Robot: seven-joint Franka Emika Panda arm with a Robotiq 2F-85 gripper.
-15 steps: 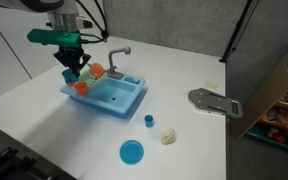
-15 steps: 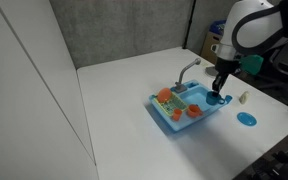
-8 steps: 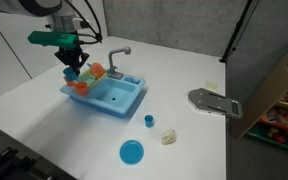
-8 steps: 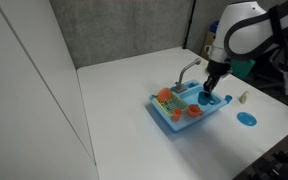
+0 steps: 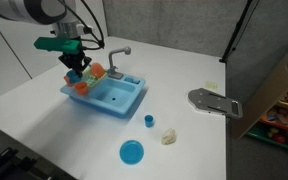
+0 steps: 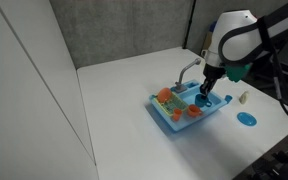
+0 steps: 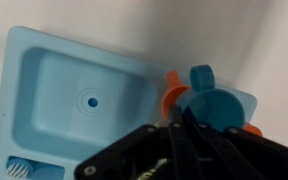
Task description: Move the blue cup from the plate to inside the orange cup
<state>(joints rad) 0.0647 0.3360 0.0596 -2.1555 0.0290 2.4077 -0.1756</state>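
My gripper (image 7: 187,122) is pinched on the rim of the blue cup (image 7: 222,105), held over the rack corner of the sink (image 7: 44,80). Two orange cups stand on the sink; both show plainly. The plate (image 5: 131,152) lies well apart, with open table (image 5: 34,112) around it.

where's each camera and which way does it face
Exterior view: raised off the table's edge, looking down past the plate to the toy sink; arm and pincer top left.
Exterior view: raised, wall behind, looking down at the toy sink; arm enters right.
Wrist view: straight down into the toy sink; pincer at bottom, shut on the blue cup by the orange cups.
Shared: toy sink and pincer.
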